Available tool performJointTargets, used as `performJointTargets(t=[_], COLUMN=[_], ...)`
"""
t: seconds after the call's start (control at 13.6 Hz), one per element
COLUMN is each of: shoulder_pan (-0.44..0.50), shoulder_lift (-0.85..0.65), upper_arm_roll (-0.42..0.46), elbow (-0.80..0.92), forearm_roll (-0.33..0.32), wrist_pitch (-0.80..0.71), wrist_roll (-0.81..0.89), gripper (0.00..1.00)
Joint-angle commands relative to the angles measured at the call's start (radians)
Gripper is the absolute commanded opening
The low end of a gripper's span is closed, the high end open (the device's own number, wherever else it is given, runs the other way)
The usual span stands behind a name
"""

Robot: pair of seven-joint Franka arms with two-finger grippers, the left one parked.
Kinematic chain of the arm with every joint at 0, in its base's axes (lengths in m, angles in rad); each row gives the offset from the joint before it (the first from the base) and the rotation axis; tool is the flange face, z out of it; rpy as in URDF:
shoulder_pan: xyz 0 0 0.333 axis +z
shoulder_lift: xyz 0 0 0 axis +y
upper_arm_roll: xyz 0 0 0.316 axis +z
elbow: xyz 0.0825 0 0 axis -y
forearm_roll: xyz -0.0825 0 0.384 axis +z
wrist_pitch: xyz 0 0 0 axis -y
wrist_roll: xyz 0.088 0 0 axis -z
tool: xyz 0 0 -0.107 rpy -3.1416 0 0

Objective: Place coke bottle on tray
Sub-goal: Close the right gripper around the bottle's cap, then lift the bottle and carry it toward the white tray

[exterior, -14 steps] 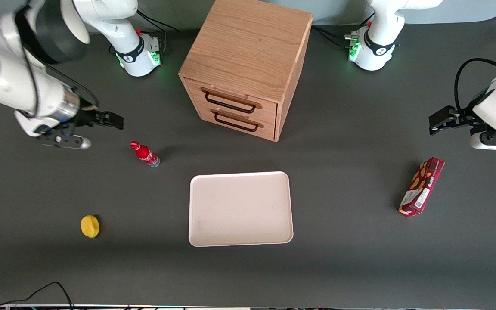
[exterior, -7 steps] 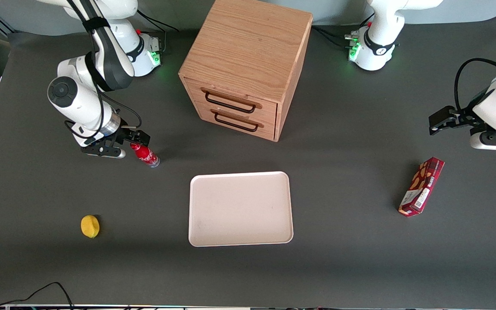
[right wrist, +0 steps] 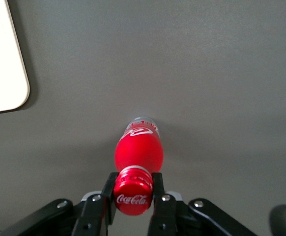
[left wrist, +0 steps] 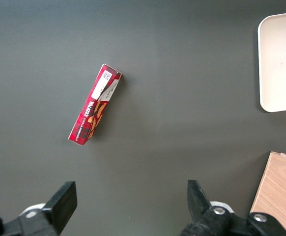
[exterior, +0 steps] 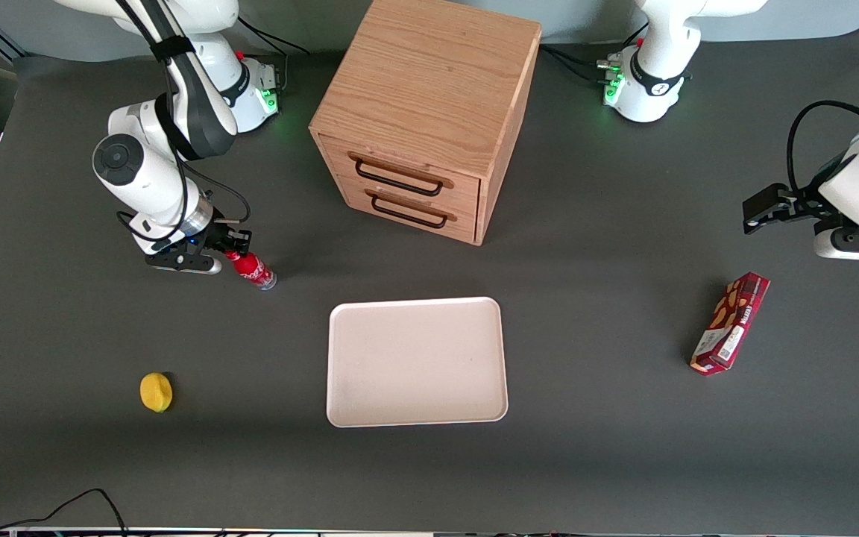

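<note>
Your gripper (exterior: 233, 246) sits low over the table (exterior: 623, 418), at the working arm's end. Its two fingers (right wrist: 94, 212) are closed in against the red cap of the coke bottle (right wrist: 138, 153), one on each side of the neck, touching it. The bottle stands on the table on its clear base, white script visible on the label; in the front view it appears tilted, cap toward the gripper. The cream tray (exterior: 417, 362) lies flat near the table's middle, nearer the front camera than the bottle and apart from it. A wooden two-drawer cabinet (exterior: 426, 115) stands above the tray in the front view. A lemon (exterior: 156, 391) rests nearer the camera than the bottle. A dark-red snack box (exterior: 730, 323) lies toward the parked arm's end.
</note>
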Motion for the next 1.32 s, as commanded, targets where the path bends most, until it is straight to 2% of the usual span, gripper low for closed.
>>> performJointTargets(t=[0.0, 0.22, 0.44, 0.66, 0.74, 0.81, 1.03, 1.18, 1.25], shoulder_pan=[0.002, 0.002, 0.002, 0.022, 0.036, 0.048, 0.089, 0.119, 0.134], shoulder_lift=[-0.049, -0.070, -0.006, 0.185, 0.277, 0.369, 0.544, 0.618, 0.667], upper_arm_roll=[0.004, 0.002, 0.002, 0.004, 0.010, 0.051, 0.140, 0.156, 0.163], elbow=[0.021, 0.238, 0.585, 1.032, 1.181, 1.309, 1.465, 1.473, 1.474], forearm_roll=[-0.021, -0.026, -0.024, -0.013, -0.015, -0.018, -0.026, -0.030, -0.071], wrist_pitch=[-0.040, -0.339, -0.657, -0.942, -1.027, -1.076, -1.027, -0.884, -0.815], wrist_roll=[0.017, 0.009, 0.009, 0.053, 0.117, 0.190, 0.462, 0.619, 0.676], gripper=[0.00, 0.00, 0.00, 0.00, 0.00, 0.00, 0.00, 0.00, 0.00])
